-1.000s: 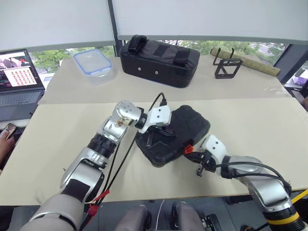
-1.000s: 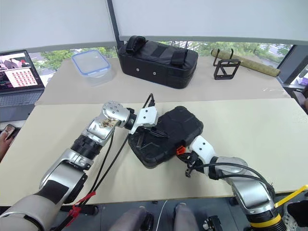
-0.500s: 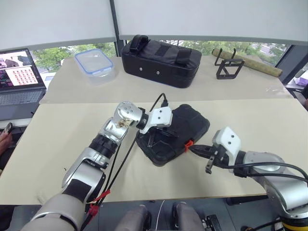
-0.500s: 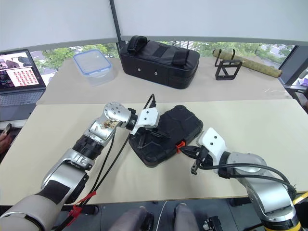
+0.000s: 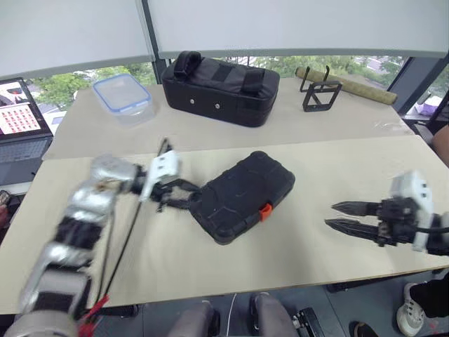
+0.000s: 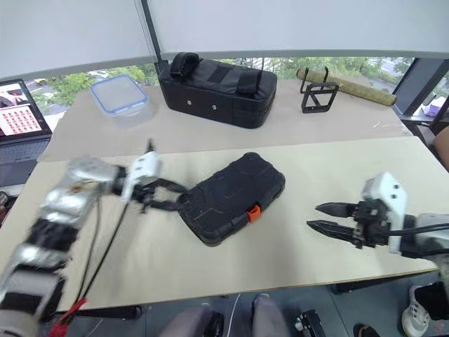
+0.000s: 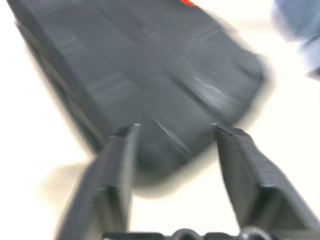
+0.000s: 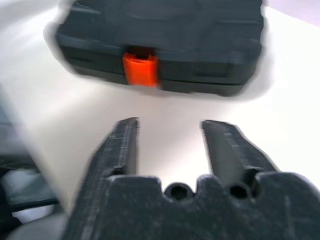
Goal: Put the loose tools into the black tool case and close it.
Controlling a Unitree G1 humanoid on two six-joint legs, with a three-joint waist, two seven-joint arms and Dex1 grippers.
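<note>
The black tool case (image 5: 242, 196) lies shut and flat at the middle of the near table, its orange latch (image 5: 265, 209) facing the front edge. The loose tools are out of view. My left gripper (image 5: 188, 197) is open just left of the case, fingertips pointing at its left corner with nothing between them; in the left wrist view the left gripper (image 7: 175, 127) frames the case's textured shell. Well to the right of the case, my right gripper (image 5: 330, 215) is open and empty, pointing back at it. In the right wrist view the right gripper (image 8: 169, 123) faces the latch (image 8: 140, 69) across bare table.
On the far table stand a larger black fabric bag (image 5: 217, 88), a clear container with a blue rim (image 5: 123, 95), a black wire stand (image 5: 319, 91) and a rolled mat (image 5: 351, 86). A laptop (image 5: 17, 119) sits at the far left.
Both grippers have come off the case and opened. The left arm swung away to the left, the right arm drew back to the right and rose. The head view has shifted.
</note>
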